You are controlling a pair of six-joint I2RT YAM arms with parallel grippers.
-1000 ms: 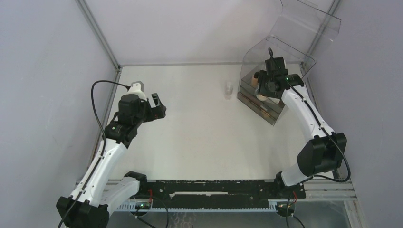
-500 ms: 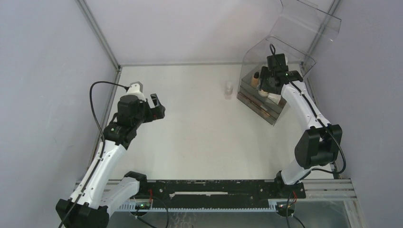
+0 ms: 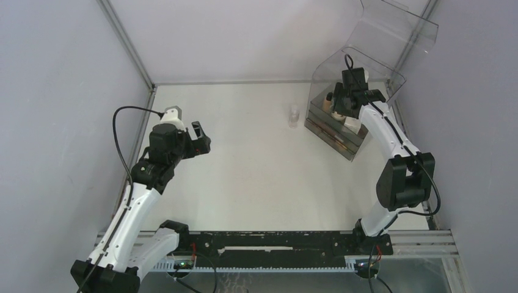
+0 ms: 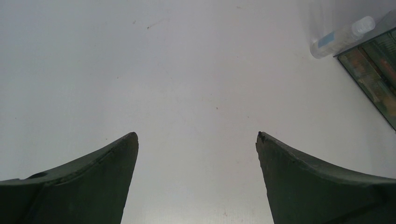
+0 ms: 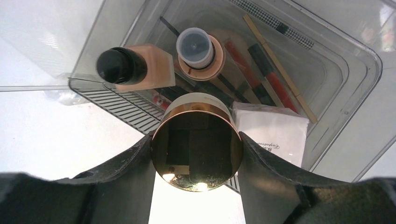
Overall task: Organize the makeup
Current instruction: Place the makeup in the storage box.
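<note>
The cream jar (image 5: 196, 154) lies lengthwise along the right gripper's (image 5: 196, 140) reach. Its mirrored gold end faces the wrist and its far end aims into the clear bin (image 5: 345, 60). The fingers, about half spread, clamp its sides. The right arm stretches to the table's (image 3: 256, 165) far right corner. Below the jar sit a tan black-capped bottle (image 5: 140, 70), a white box (image 5: 273, 130) and red lip sticks (image 5: 261, 70). The left gripper (image 4: 197, 140) gapes wide and empty, with a small clear bottle (image 4: 341, 36) beyond it, just beside the bin.

You'll find the round jar (image 5: 196, 147) faced in mirror-bright, copper-toned metal with a smooth cream wall, and the tan bottle (image 5: 152, 70) satin-smooth with a glossy black cap (image 5: 119, 65). The bin (image 5: 359, 56) is clear, glossy plastic catching reflections; the white box (image 5: 275, 133) looks like matt card. Your table (image 4: 187, 70) is smooth matt white with faint specks, and the small bottle (image 4: 343, 36) on it is clear plastic.
</note>
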